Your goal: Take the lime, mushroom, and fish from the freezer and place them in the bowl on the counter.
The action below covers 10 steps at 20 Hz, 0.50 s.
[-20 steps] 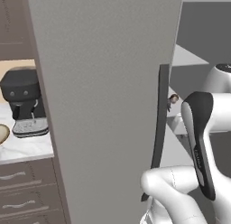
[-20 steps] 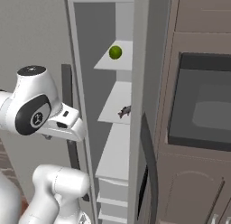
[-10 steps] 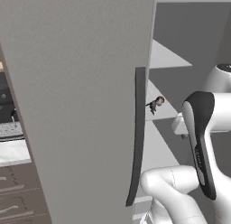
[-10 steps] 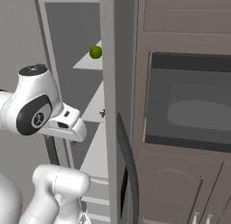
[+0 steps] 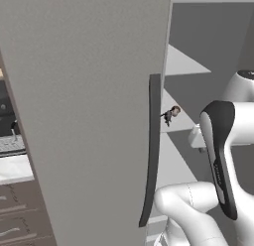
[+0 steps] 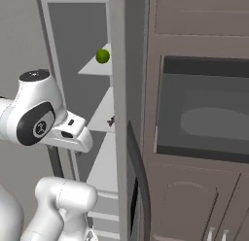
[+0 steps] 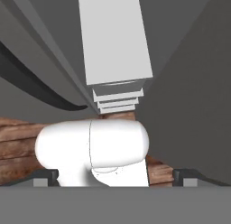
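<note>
Freezer (image 6: 121, 113) door ajar, lime (image 6: 102, 56) on shelf up & ahead of arm; gripper open, pointing at floor.

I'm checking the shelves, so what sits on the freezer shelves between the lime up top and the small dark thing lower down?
Nothing: in the right base view the lime sits one shelf above the small dark item, with bare grey freezer wall between.
</note>
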### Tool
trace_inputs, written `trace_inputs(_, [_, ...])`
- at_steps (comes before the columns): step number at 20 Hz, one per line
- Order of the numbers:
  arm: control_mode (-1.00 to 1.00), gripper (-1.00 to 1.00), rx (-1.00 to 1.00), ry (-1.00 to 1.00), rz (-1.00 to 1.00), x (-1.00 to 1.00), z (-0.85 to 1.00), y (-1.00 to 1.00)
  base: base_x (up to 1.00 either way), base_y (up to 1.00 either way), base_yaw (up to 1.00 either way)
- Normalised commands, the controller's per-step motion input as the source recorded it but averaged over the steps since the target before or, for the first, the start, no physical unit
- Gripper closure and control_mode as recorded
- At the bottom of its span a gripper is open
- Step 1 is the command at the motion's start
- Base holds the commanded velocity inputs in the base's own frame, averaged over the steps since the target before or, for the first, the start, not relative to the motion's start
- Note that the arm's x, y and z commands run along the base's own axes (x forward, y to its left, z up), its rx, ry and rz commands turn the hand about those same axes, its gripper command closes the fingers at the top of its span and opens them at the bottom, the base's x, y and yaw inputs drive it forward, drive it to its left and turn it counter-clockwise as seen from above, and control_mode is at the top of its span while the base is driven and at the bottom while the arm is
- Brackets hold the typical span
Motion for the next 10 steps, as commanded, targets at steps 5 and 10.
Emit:
trace_inputs(5, [1.0,-1.0,0.0,0.0,0.0,0.0,0.0,0.0,0.47,-0.14,-0.09])
trace_inputs(10, [1.0,-1.0,0.0,0.0,0.0,0.0,0.0,0.0,0.51,-0.08,-0.03])
